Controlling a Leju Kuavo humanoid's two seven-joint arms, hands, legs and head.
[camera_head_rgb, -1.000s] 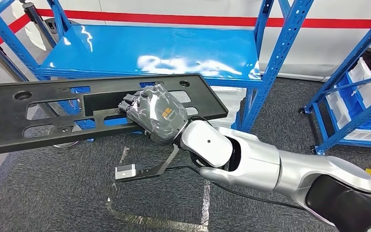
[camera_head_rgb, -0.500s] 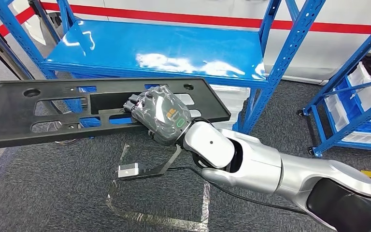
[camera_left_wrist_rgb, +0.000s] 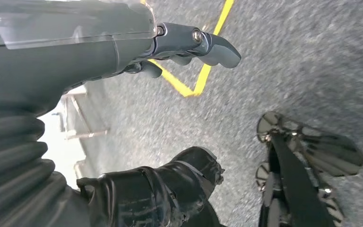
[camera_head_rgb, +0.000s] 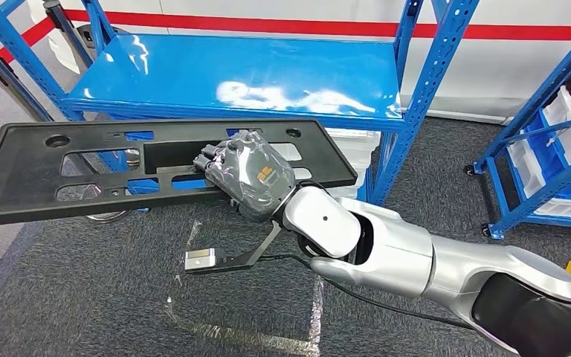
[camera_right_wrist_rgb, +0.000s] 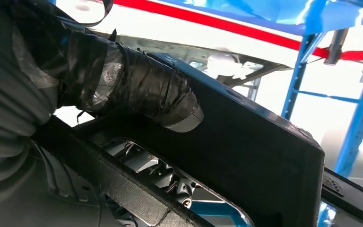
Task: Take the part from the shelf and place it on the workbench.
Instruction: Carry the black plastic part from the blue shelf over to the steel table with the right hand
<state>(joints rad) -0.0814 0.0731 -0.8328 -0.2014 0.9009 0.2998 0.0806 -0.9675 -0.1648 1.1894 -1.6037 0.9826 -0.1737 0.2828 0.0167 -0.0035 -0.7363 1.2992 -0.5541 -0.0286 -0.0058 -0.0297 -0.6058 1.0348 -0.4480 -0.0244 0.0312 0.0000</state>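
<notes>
A long black plastic part (camera_head_rgb: 82, 167) with several cut-outs hangs level in the air in front of the blue shelf (camera_head_rgb: 245, 74), off its board. My right hand (camera_head_rgb: 247, 175) grips the part near its middle, fingers over a cut-out. In the right wrist view the taped thumb (camera_right_wrist_rgb: 137, 92) presses on the part (camera_right_wrist_rgb: 264, 156) and the fingers lie on its other side. My left hand (camera_left_wrist_rgb: 170, 42) hangs beside my body over grey floor, fingers loosely bent and holding nothing.
The shelf's glossy blue board stands bare behind the part. A second blue rack (camera_head_rgb: 543, 149) with white bins stands at the right. Dark grey carpet (camera_head_rgb: 82, 297) with clear tape strips lies below. A metal post (camera_head_rgb: 4, 74) stands at the far left.
The whole picture has shifted a little, so the camera moved. My right hand keeps its grip, and the part sits slightly further right in the picture.
</notes>
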